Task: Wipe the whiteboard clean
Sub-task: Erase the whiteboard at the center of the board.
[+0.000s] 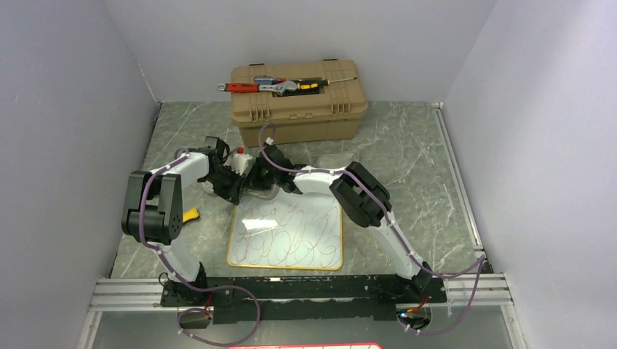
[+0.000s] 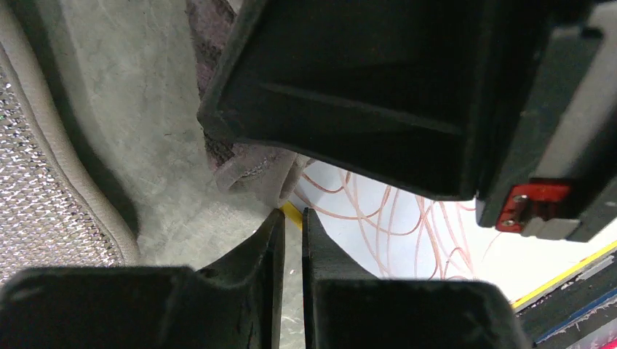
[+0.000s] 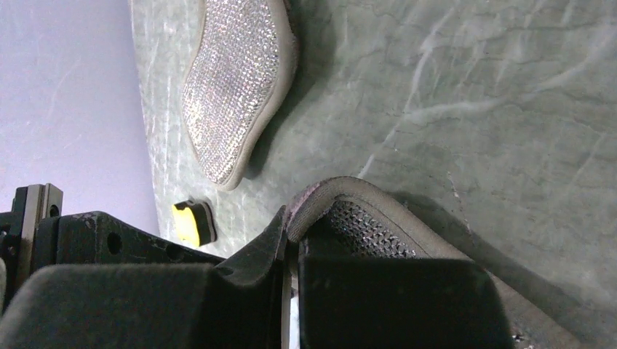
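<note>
Mesh pad (image 3: 364,218) pinched; whiteboard (image 1: 285,236) glossy, scribbled.

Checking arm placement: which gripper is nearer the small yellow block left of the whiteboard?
Left. The left gripper sits just beyond the yellow block, at the whiteboard's far edge; the right gripper is further right.

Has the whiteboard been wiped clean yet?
No, the whiteboard is covered in thin looping scribbles across most of its surface.
</note>
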`<state>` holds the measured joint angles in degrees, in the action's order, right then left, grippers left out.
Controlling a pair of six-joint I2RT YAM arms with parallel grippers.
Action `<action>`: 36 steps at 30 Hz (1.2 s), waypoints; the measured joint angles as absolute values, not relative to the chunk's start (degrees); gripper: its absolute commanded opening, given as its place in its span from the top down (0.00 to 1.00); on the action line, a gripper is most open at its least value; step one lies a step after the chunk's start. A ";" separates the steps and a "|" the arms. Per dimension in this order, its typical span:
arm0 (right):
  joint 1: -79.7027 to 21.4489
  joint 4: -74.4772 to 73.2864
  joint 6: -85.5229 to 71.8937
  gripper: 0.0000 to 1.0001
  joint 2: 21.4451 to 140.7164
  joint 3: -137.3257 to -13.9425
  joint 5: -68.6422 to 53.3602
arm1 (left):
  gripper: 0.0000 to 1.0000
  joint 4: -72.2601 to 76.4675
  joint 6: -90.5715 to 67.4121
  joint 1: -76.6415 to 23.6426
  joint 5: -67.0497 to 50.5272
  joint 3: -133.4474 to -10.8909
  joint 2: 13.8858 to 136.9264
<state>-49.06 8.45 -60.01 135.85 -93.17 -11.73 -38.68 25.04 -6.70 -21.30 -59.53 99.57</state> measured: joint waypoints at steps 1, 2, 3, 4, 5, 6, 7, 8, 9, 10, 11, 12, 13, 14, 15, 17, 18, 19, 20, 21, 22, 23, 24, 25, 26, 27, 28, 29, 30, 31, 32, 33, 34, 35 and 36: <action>-49.34 8.38 -60.01 1.00 136.09 -93.58 -11.29 | 0.92 -38.59 25.04 -6.70 -21.30 -59.44 99.46; -49.41 8.45 -60.10 1.00 135.98 -93.25 -10.92 | 0.92 -38.41 25.04 -6.70 -21.30 -59.29 99.31; -49.30 9.91 -60.42 1.00 135.35 -90.89 -10.68 | 0.92 -38.13 25.17 -6.70 -21.30 -59.00 99.11; -49.10 11.46 -60.93 1.00 134.47 -88.68 -10.66 | 0.92 -37.89 25.28 -6.70 -21.30 -58.74 98.87; -48.71 13.76 -61.34 1.00 132.68 -84.64 -10.63 | 0.92 -37.60 25.39 -6.70 -21.32 -58.48 98.67; -47.90 16.27 -61.89 1.00 129.58 -78.83 -10.72 | 0.92 -37.30 25.45 -6.70 -21.30 -58.19 98.41; -47.00 17.45 -62.19 1.00 127.04 -74.78 -10.72 | 0.92 -37.12 25.54 -6.72 -21.32 -58.06 98.32; -45.65 18.72 -62.15 1.00 123.98 -69.54 -10.70 | 0.92 -37.01 25.67 -6.72 -21.32 -57.98 98.24; -43.83 19.97 -62.17 1.00 120.90 -64.45 -10.81 | 0.92 -36.95 25.78 -6.72 -21.34 -57.89 98.19; -42.13 20.80 -62.13 1.00 118.45 -60.75 -10.90 | 0.92 -36.86 25.82 -6.72 -21.34 -57.80 98.08; -39.68 22.20 -61.78 1.00 115.39 -55.90 -10.90 | 0.92 -36.69 25.85 -6.74 -21.34 -57.67 98.00; -36.97 23.18 -61.43 1.00 112.42 -51.51 -10.96 | 0.92 -36.36 25.87 -6.74 -21.58 -57.54 97.95; -34.46 23.79 -60.88 1.00 109.78 -47.79 -10.87 | 0.92 -36.01 25.87 -6.85 -22.02 -57.49 97.95; -32.45 24.25 -60.36 1.00 107.63 -44.84 -10.90 | 0.92 -35.77 25.89 -6.96 -22.24 -57.45 97.95; -30.87 24.71 -59.88 1.00 105.91 -42.50 -10.98 | 0.92 -35.40 25.89 -7.09 -22.63 -57.41 97.95; -29.65 25.50 -59.18 1.00 104.40 -39.97 -10.48 | 0.92 -35.00 25.89 -7.31 -22.94 -57.36 97.97; -29.76 26.04 -58.96 1.00 104.64 -39.72 -10.04 | 0.92 -34.94 25.89 -7.35 -23.05 -57.34 97.97; -30.00 26.06 -58.83 1.00 104.71 -39.83 -9.93 | 0.92 -34.92 25.89 -7.35 -23.11 -57.34 97.97; -30.30 26.30 -58.89 1.00 105.27 -40.80 -9.85 | 0.92 -34.92 25.87 -7.35 -23.11 -57.34 97.97; -30.89 26.24 -59.16 1.00 106.26 -42.26 -10.13 | 0.92 -34.89 25.87 -7.35 -23.11 -57.34 97.97; -31.94 25.58 -59.37 1.00 108.05 -44.62 -10.96 | 0.92 -34.89 25.87 -7.35 -23.14 -57.34 97.97; -33.95 24.53 -59.64 1.00 111.07 -49.10 -11.84 | 0.92 -34.89 25.85 -7.35 -23.11 -57.34 97.97; -36.36 23.70 -59.75 1.00 114.67 -54.17 -12.29 | 0.92 -34.92 25.82 -7.35 -23.11 -57.34 97.97; -38.24 23.16 -59.66 1.00 117.19 -58.35 -12.51 | 0.92 -34.92 25.82 -7.35 -23.09 -57.34 97.97; -40.45 22.63 -59.68 1.00 120.22 -63.31 -12.91 | 0.92 -34.92 25.80 -7.35 -23.09 -57.34 97.97; -42.19 22.13 -59.64 1.00 122.96 -67.05 -12.91 | 0.92 -34.92 25.80 -7.35 -23.07 -57.34 98.00; -43.31 21.71 -59.61 1.00 124.81 -69.52 -12.86 | 0.92 -34.92 25.78 -7.35 -23.05 -57.34 98.02; -44.12 21.65 -59.61 1.00 125.58 -70.63 -12.75 | 0.92 -34.92 25.78 -7.35 -23.05 -57.34 98.04; -44.38 21.65 -59.57 1.00 125.60 -70.59 -12.40 | 0.92 -34.92 25.78 -7.35 -23.00 -57.39 98.08; -44.21 21.91 -59.59 1.00 124.99 -69.58 -12.49 | 0.92 -34.94 25.80 -7.35 -22.96 -57.41 98.08; -43.62 22.59 -59.59 1.00 123.87 -67.53 -13.02 | 0.92 -34.94 25.78 -7.35 -22.94 -57.41 98.08; -42.70 23.09 -59.51 1.00 122.02 -64.60 -13.69 | 0.92 -34.94 25.78 -7.35 -22.90 -57.41 98.08; -41.28 23.51 -59.46 1.00 119.48 -60.75 -14.46 | 0.92 -34.94 25.78 -7.35 -22.90 -57.41 98.10; -39.29 23.81 -59.29 1.00 116.42 -56.25 -15.38 | 0.92 -34.94 25.78 -7.35 -22.90 -57.43 98.15; -36.80 23.97 -58.98 1.00 113.16 -51.68 -16.21 | 0.92 -34.96 25.78 -7.35 -22.87 -57.47 98.21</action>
<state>-36.80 23.97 -58.98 113.16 -51.68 -16.21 -34.96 25.78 -7.35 -22.87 -57.47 98.21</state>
